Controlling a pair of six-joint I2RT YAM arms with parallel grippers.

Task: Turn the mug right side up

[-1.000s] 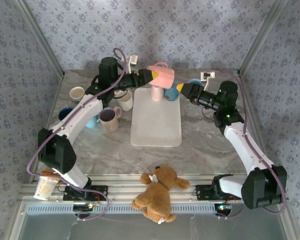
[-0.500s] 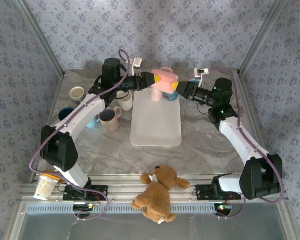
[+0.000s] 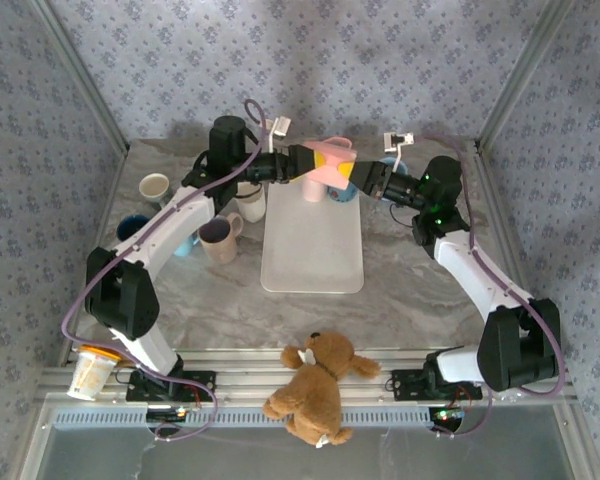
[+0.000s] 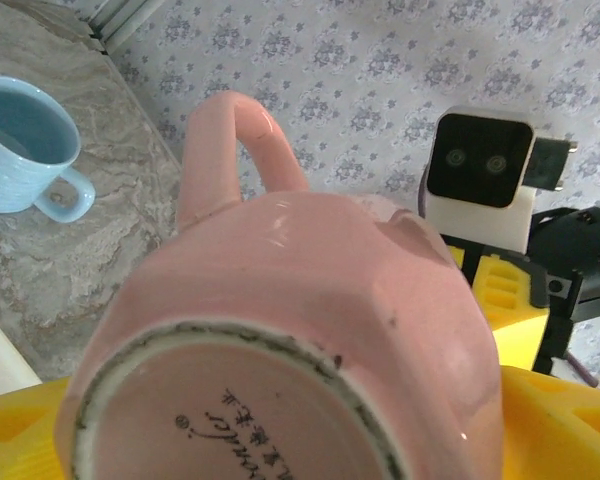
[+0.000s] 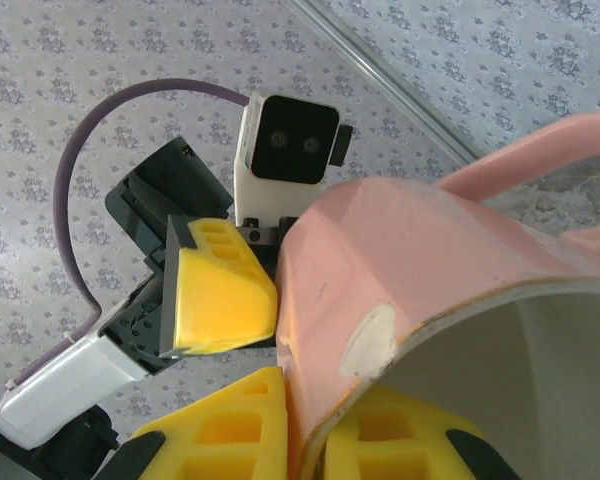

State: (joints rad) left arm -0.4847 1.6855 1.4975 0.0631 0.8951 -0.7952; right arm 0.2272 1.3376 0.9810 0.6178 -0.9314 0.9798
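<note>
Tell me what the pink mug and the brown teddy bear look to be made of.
Pink mug: glazed ceramic, probably; glossy highlights, an unglazed pale foot ring and a printed base stamp. Brown teddy bear: plush fabric, seemingly stuffed; fuzzy, matte surface.

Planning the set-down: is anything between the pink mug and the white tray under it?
Yes: a pink upright object stands on the tray's far end, about under the mug. The tray's nearer part is bare.
</note>
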